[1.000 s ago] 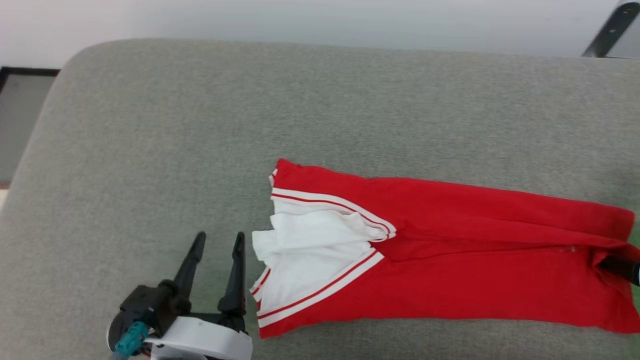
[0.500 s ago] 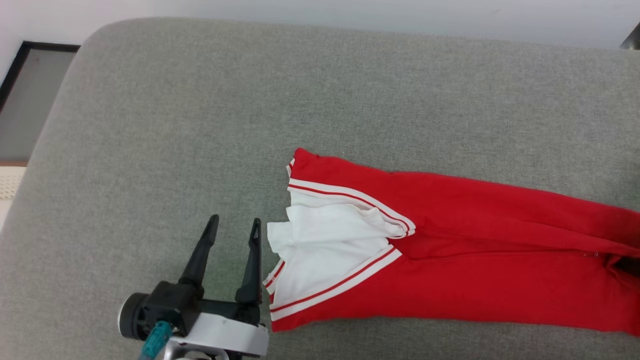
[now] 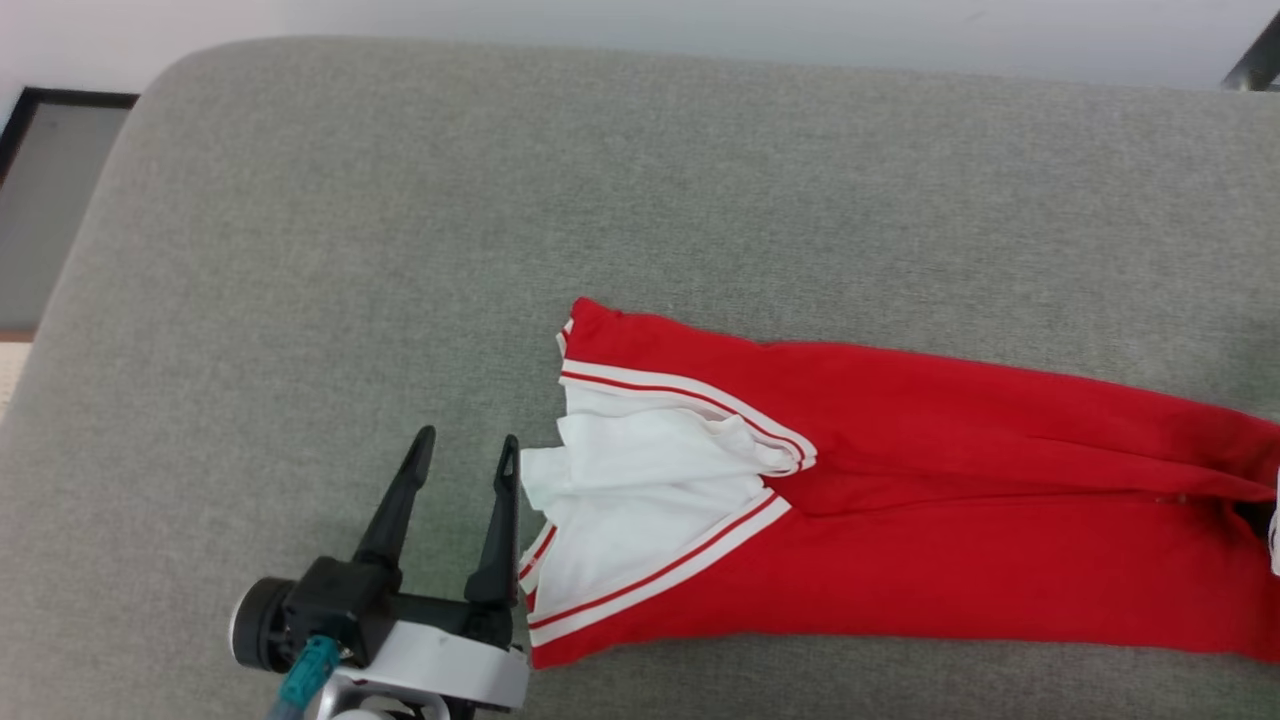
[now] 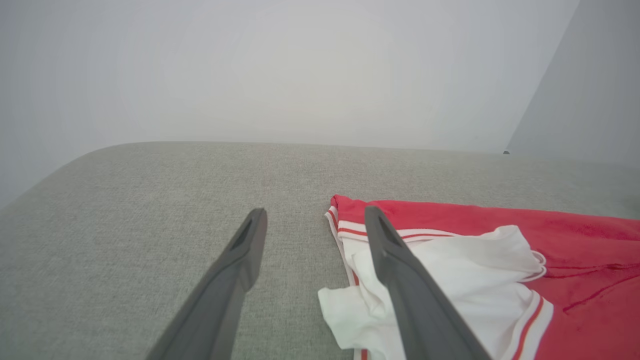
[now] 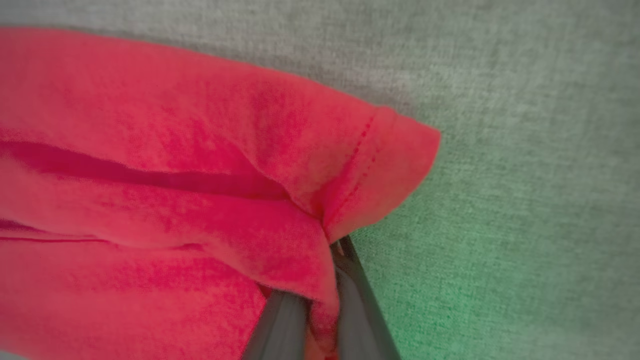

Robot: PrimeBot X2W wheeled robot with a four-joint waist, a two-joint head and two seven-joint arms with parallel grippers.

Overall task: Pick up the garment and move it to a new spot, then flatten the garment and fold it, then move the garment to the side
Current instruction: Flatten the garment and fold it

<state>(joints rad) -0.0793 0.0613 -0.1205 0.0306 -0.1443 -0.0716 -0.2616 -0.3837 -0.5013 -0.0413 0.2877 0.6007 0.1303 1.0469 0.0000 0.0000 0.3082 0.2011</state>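
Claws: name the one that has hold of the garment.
The right claw, shut on the red hem end of the garment; the left claw stands open beside the white sleeve, holding nothing.

Bright even light, faint soft shadows, right wrist view blurred, green tint lower right

garment [image 3: 950, 520] on cushion [image 3: 400, 230], right half; left gripper [image 3: 467, 438] just beside its left end, right gripper [image 5: 336, 250] at right end.

Got a red garment [image 3: 950, 540] stretched across the grey cushion [image 3: 400, 250], white sleeves [image 3: 640, 480] bunched leftward, left gripper [image 3: 469, 437] spread open right beside them.
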